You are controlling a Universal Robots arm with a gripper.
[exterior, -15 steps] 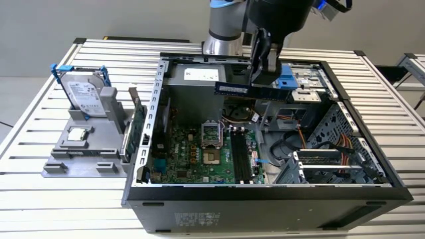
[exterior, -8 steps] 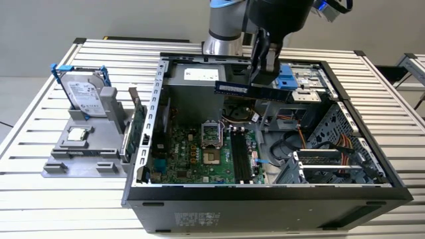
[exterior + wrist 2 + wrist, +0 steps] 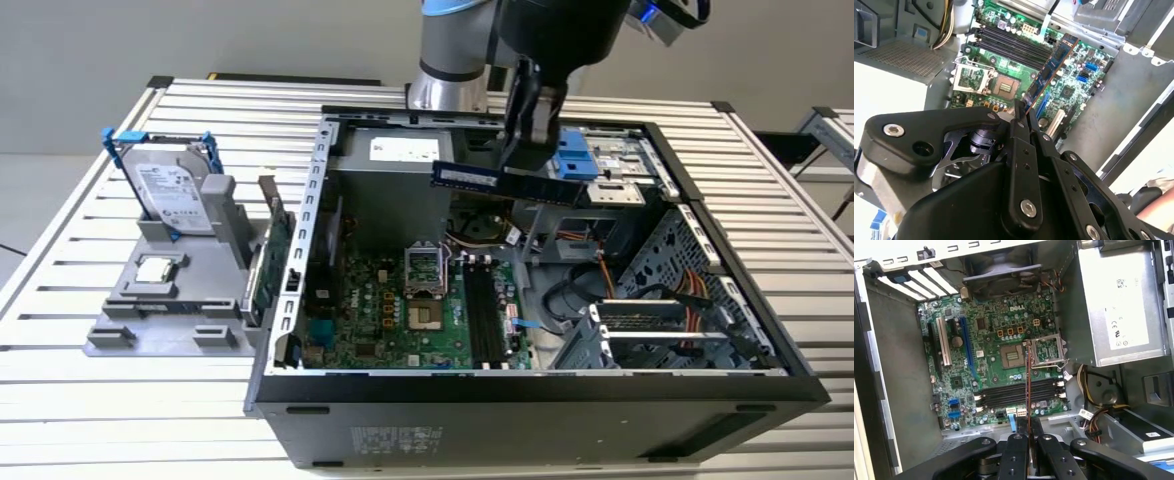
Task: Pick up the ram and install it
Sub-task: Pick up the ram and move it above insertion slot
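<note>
Ram (image 3: 467, 177) pinched in the gripper (image 3: 526, 160), above the open case (image 3: 534, 390)
The fingers press together on the stick near mid-length, holding it level over the motherboard (image 3: 387, 310), well above the 4 memory slots (image 3: 1014, 392). It looks light, thin and stiff yet fragile, so the board edges seem a safer hold than the chips.

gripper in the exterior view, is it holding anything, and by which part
The gripper holds the ram, pinched on its upper long edge, roughly mid-length.
</note>
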